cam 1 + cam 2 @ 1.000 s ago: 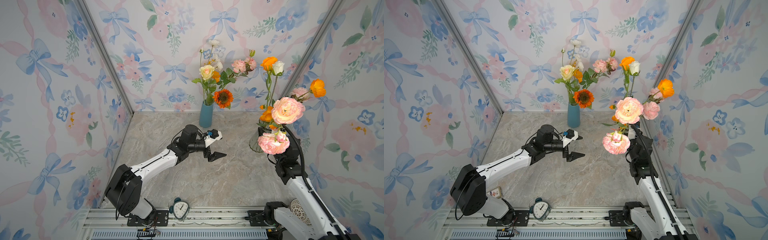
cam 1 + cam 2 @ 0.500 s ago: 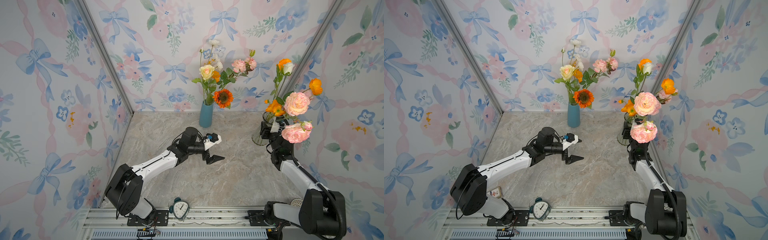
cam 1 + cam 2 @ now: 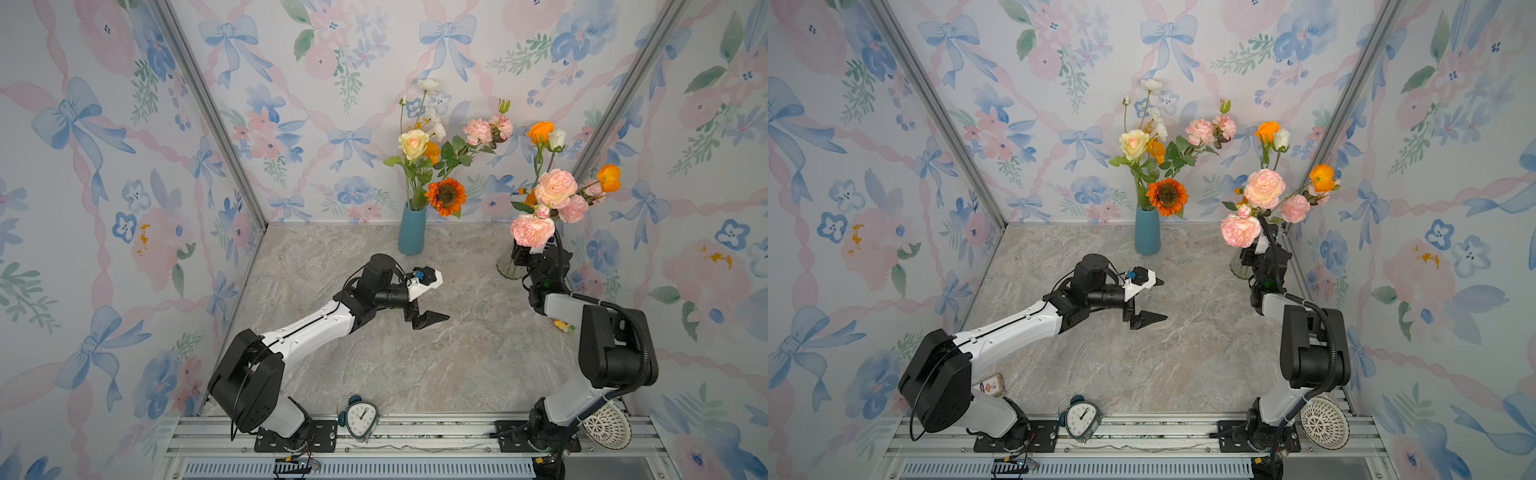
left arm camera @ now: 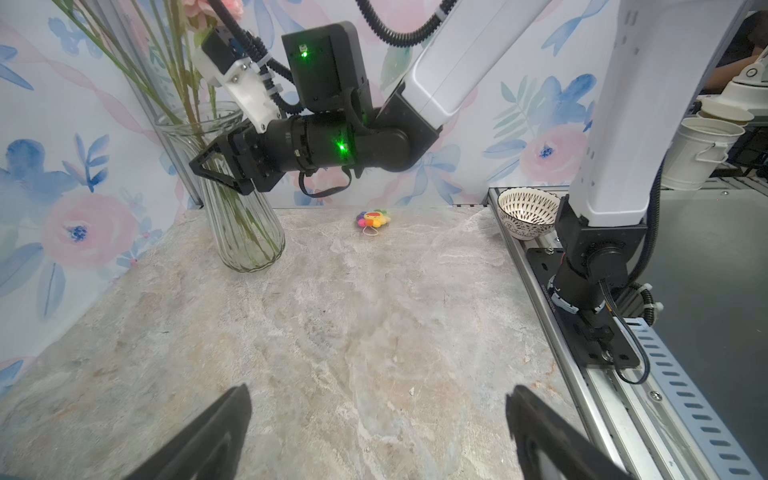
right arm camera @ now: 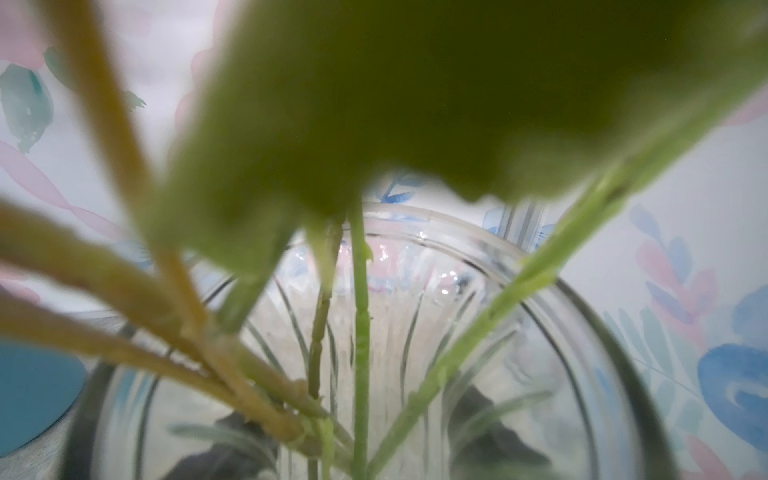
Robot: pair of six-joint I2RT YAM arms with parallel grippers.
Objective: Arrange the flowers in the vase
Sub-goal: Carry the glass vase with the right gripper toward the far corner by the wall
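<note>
A blue vase (image 3: 411, 232) at the back wall holds several flowers, among them a cream rose (image 3: 413, 143) and an orange sunflower (image 3: 445, 196). At the right wall a ribbed glass vase (image 3: 507, 268) (image 4: 245, 237) holds pink (image 3: 555, 188), orange and white flowers. Its base is still a little above the table. My right gripper (image 3: 519, 259) (image 4: 216, 166) is shut round its neck, and green stems (image 5: 360, 332) fill the right wrist view. My left gripper (image 3: 436, 319) (image 4: 379, 388) hangs open and empty over the middle of the table.
An alarm clock (image 3: 360, 417) stands at the front edge and a patterned bowl (image 3: 606, 426) at the right arm's base. A small rainbow plush toy (image 4: 372, 219) lies by the right wall. A small card (image 3: 992, 384) lies behind the left arm's base. Wallpapered walls close three sides.
The right arm has folded down, and the glass vase's blooms have dropped away from the camera, swinging right and then back left. The left arm has hardly moved.
</note>
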